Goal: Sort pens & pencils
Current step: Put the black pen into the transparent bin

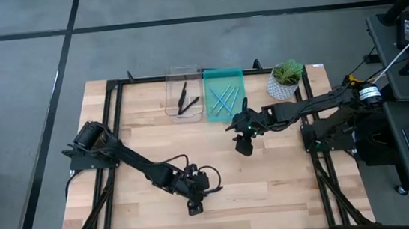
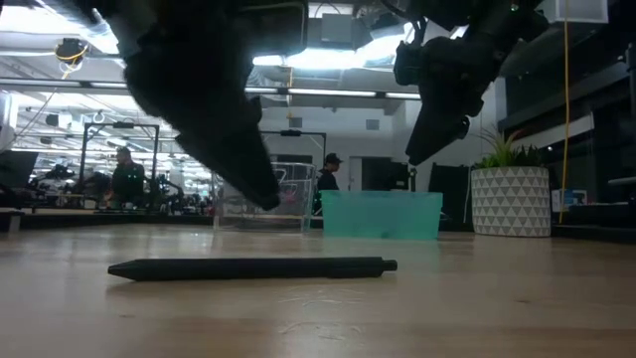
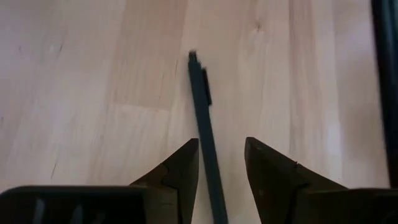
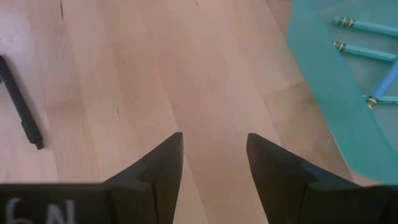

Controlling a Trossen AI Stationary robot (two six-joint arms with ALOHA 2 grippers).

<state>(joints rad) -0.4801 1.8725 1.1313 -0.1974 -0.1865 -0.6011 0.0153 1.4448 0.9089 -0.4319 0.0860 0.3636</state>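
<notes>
Pen (image 2: 253,268): black, long and thin, lying flat on the wood nearest the low camera. It has a small clip near one end.
Left gripper (image 1: 196,205): low over the front middle of the table. Its two dark pointed fingers (image 3: 177,174) are apart, one on each side of the pen. They do not squeeze it.
Table (image 1: 287,189): pale wood planks, smooth, with thin grain lines and a black metal frame round the edge.
Clear bin (image 1: 170,95): a see-through plastic box at the back of the table. Two dark pens (image 1: 186,101) lie inside it.
Teal bin (image 1: 235,78): a blue-green plastic box, touching the clear bin on its right side. Thin blue pencils (image 1: 222,99) lie in it, some crossed over each other.
Right gripper (image 1: 244,147): hangs above the table, just in front of the teal bin. Its fingers (image 4: 158,168) are spread with only bare wood between them. It holds nothing.
Plant (image 1: 286,73): spiky green leaves in a round white pot with a triangle pattern, at the back right, beside the teal bin.
People: two stand far off in the room behind the table.
</notes>
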